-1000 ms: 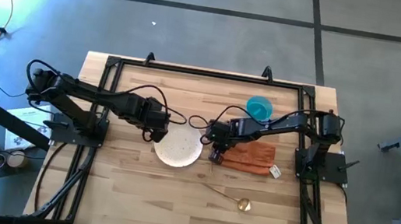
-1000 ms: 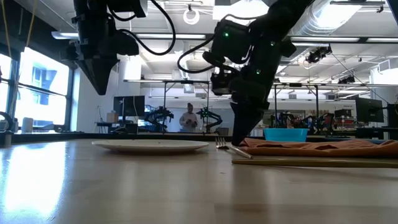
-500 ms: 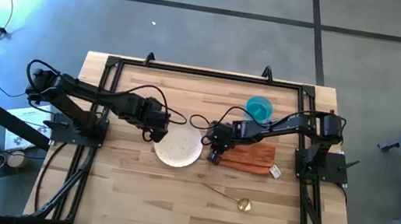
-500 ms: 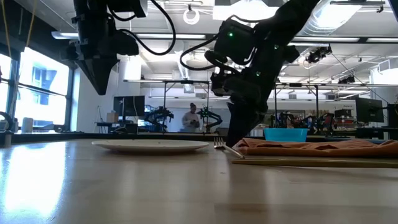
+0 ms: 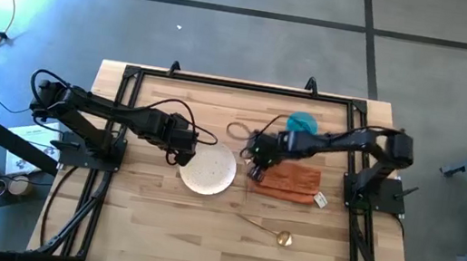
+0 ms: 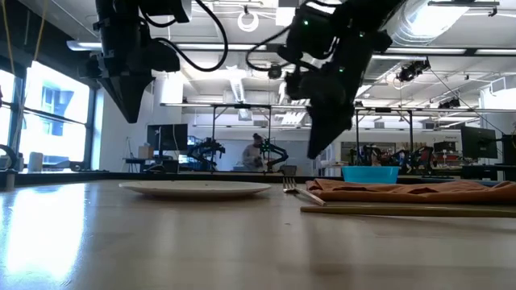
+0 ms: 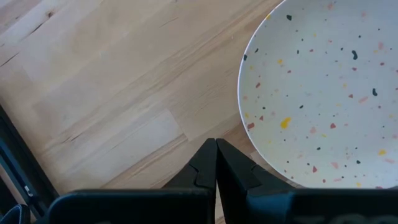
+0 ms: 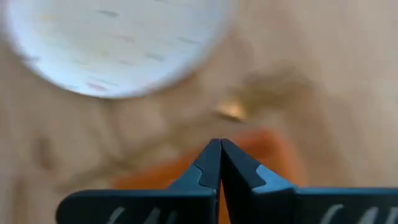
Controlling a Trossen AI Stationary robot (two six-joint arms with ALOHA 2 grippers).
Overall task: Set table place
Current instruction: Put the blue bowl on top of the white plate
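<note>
The speckled white plate [image 5: 209, 172] lies flat mid-table. The rust-orange napkin [image 5: 291, 183] lies flat to its right. The gold fork [image 6: 296, 192] lies at the napkin's left end, tines toward the far edge. The gold spoon [image 5: 271, 233] lies nearer the front edge. The blue bowl [image 5: 302, 124] stands beyond the napkin. My right gripper [image 5: 254, 163] is shut and empty, raised above the napkin's left end [image 6: 316, 153]. My left gripper [image 5: 183, 148] is shut and empty, held above the table at the plate's far-left rim [image 7: 245, 112].
The black rail frame [image 5: 240, 87] borders the tabletop. Bare wood shows in front of the plate and spoon, and left of the plate. A person stands far off in the room behind the table [image 6: 256, 153].
My right gripper has risen from the fork at the napkin's left end and gone a little toward the far edge. The fork stays lying on the table. My left arm has kept still.
</note>
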